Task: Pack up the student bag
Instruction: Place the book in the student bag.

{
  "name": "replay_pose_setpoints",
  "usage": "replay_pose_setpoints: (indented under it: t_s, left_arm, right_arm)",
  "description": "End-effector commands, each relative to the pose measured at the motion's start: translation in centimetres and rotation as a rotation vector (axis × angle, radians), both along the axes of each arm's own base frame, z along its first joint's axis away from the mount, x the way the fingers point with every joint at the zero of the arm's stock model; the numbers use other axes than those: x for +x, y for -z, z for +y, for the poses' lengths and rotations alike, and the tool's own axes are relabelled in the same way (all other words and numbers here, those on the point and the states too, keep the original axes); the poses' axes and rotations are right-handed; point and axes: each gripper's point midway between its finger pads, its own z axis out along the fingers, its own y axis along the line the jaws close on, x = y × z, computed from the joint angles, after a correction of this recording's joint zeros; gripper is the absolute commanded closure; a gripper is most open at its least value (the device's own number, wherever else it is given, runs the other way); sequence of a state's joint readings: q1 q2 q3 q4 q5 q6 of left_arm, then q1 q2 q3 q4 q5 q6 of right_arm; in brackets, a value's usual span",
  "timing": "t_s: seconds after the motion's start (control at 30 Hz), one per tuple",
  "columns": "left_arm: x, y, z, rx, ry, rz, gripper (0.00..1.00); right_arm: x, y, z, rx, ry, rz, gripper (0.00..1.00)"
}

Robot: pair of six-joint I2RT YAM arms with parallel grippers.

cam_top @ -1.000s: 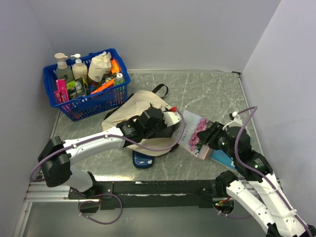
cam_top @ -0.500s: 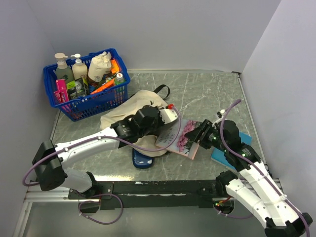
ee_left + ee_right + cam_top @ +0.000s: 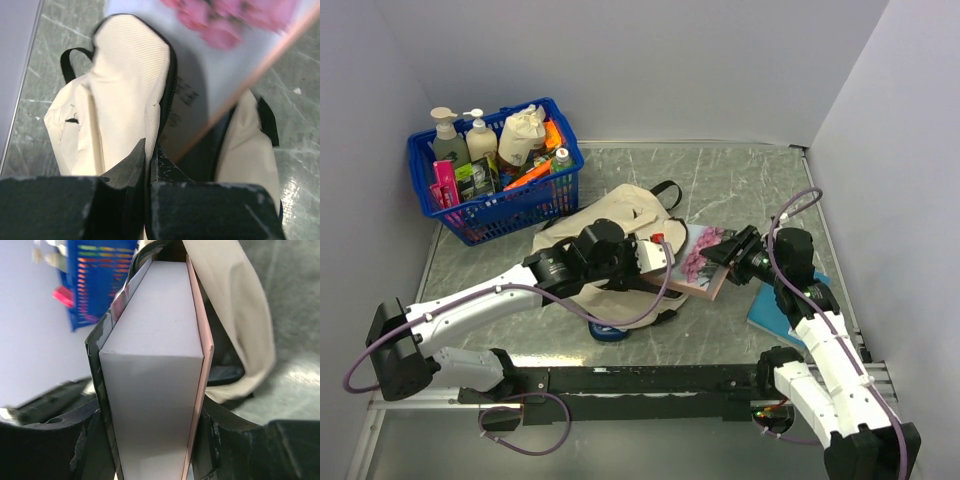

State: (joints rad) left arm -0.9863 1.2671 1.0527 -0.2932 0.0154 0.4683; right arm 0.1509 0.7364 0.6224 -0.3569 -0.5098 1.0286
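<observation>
Roughly at the middle of the table (image 3: 740,185), seen from above, lies the backpack (image 3: 620,215), a cream cloth one with black straps and a black zipper edge, its carry loop pointing toward 1 o'clock. The left claw (image 3: 655,255) reaches in from 8 o'clock. In the left wrist view, the left claw (image 3: 148,150) has its jaws pressed almost together, pinching the cream fabric beside the zipper and holding one side of the backpack (image 3: 130,75) up so the mouth gapes. On the 3 o'clock side of the backpack a book (image 3: 700,262) with pink flowers on its cover hangs tilted in the air, cover up, and the right claw (image 3: 725,250) pinches it, reaching in from 5 o'clock. The right wrist view shows the right claw (image 3: 152,440) with a finger on each cover of the book (image 3: 155,315), whose far end sits in the dark opening of the backpack (image 3: 235,300). From the left wrist, a corner of the book (image 3: 210,75) shows between the two cream sides. A teal book (image 3: 772,312) lies flat at 4 o'clock under the right arm. At 10 o'clock, in the far corner, stands a blue basket (image 3: 495,195) of bottles and packets. A dark blue thing (image 3: 603,330) pokes out from under the backpack at 6 o'clock.
</observation>
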Motion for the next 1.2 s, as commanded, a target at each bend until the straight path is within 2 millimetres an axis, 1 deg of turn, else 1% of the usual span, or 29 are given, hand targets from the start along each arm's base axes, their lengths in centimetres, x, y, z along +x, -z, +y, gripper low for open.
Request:
replay_pose_setpoints:
  t_s: [0.0,0.03,0.07,0.13,0.2,0.27,0.3,0.33,0.37,0.4,0.43,0.47,0.5,0.53,0.6,0.63,0.67,0.7,0.73,0.8,0.83,0.87,0.9,0.93,0.97,1.0,1.07,1.1,1.17]
  left_arm:
    - [-1.8,-2.0,-0.6,-0.087,0.101,-0.008,0.99]
    - [-1.6,-2.1,-0.5,-0.093,0.094,-0.013,0.99]
    - [-1.5,-1.9,-0.4,-0.094,0.085,-0.009,0.99]
    - [-1.2,-2.0,-0.4,-0.112,0.066,-0.004,0.99]
    - [-0.9,-2.3,-0.4,-0.129,0.048,-0.002,0.99]
    - [-0.4,-3.0,-0.8,-0.169,0.019,0.009,0.99]
    - [0.0,-3.3,-0.8,-0.183,0.001,0.019,0.99]
    - [0.1,-3.9,-1.2,-0.214,-0.008,0.042,0.99]
    - [0.4,-4.5,-1.4,-0.237,-0.017,0.05,0.99]
    - [0.7,-4.9,-1.4,-0.253,-0.03,0.06,0.99]
    - [0.7,-5.7,-1.7,-0.282,-0.024,0.078,0.99]
    - [0.7,-5.9,-1.8,-0.285,-0.019,0.087,0.99]
    - [0.7,-6.2,-1.9,-0.29,-0.008,0.091,0.99]
    - [0.7,-6.6,-2.0,-0.292,0.003,0.083,0.99]
    - [0.4,-6.6,-2.2,-0.283,0.03,0.089,0.99]
    - [0.4,-6.7,-2.2,-0.279,0.038,0.079,0.99]
    - [0.3,-6.6,-2.3,-0.278,0.043,0.079,0.99]
    - [0.4,-6.7,-2.2,-0.277,0.041,0.077,0.99]
    - [0.4,-6.8,-2.2,-0.279,0.042,0.076,0.99]
    - [0.4,-6.7,-2.2,-0.279,0.046,0.075,0.99]
    - [0.3,-6.6,-2.2,-0.277,0.048,0.075,0.99]
    - [0.4,-6.5,-2.2,-0.274,0.047,0.075,0.99]
    - [0.4,-6.4,-2.1,-0.271,0.043,0.073,0.99]
    - [0.4,-6.2,-2.0,-0.264,0.043,0.069,0.99]
    - [0.5,-6.1,-1.7,-0.262,0.037,0.064,0.99]
    - [0.6,-5.9,-1.5,-0.257,0.027,0.058,0.99]
    - [0.7,-5.2,-1.1,-0.248,0.016,0.053,0.99]
    - [0.9,-5.0,-0.8,-0.249,0.005,0.05,0.99]
    - [1.0,-4.5,-0.3,-0.247,-0.01,0.048,0.99]
  right_arm:
    - [2.2,-4.5,0.4,0.176,0.021,-0.158,1.0]
    - [2.2,-4.5,0.5,0.207,0.024,-0.158,1.0]
    - [2.8,-5.3,0.5,0.234,0.033,-0.206,1.0]
    - [3.0,-4.5,1.1,0.269,0.038,-0.171,1.0]
    - [3.7,-4.5,1.3,0.245,0.07,-0.182,1.0]
    - [3.7,-4.3,2.9,0.212,0.049,-0.178,1.0]
    - [4.4,-4.9,3.0,0.192,0.082,-0.197,1.0]
    - [4.9,-4.3,3.6,0.169,0.083,-0.172,1.0]
    - [4.5,-4.3,5.0,0.16,0.052,-0.167,1.0]
    - [5.3,-4.6,5.1,0.138,0.088,-0.189,1.0]
    - [5.7,-3.5,5.8,0.113,0.09,-0.16,1.0]
    - [5.6,-3.1,7.0,0.096,0.068,-0.161,1.0]
    - [6.0,-3.4,7.7,0.092,0.062,-0.173,1.0]
    - [6.7,-2.1,8.6,0.072,0.054,-0.142,1.0]
    - [6.9,-2.3,10.5,0.08,0.007,-0.151,1.0]
    - [7.3,-1.8,11.6,0.085,-0.017,-0.146,1.0]
    - [7.4,-2.2,12.4,0.088,-0.037,-0.162,1.0]
    - [7.2,-1.3,13.6,0.08,-0.07,-0.145,1.0]
    - [7.1,-1.6,14.4,0.097,-0.097,-0.153,1.0]
    - [7.0,-1.5,15.6,0.126,-0.135,-0.152,1.0]
    - [7.1,-0.6,16.1,0.132,-0.15,-0.129,1.0]
    - [6.6,-0.6,16.5,0.157,-0.181,-0.118,1.0]
    - [6.6,-0.2,16.3,0.145,-0.173,-0.109,1.0]
    - [6.4,-1.0,15.7,0.143,-0.159,-0.131,1.0]
    - [6.2,-0.6,15.1,0.125,-0.143,-0.128,1.0]
    - [5.7,-2.2,14.5,0.148,-0.148,-0.168,1.0]
    - [5.5,-3.0,12.9,0.124,-0.136,-0.189,1.0]
    - [4.8,-3.1,11.7,0.085,-0.114,-0.171,1.0]
    - [4.1,-3.5,10.2,0.035,-0.096,-0.186,1.0]
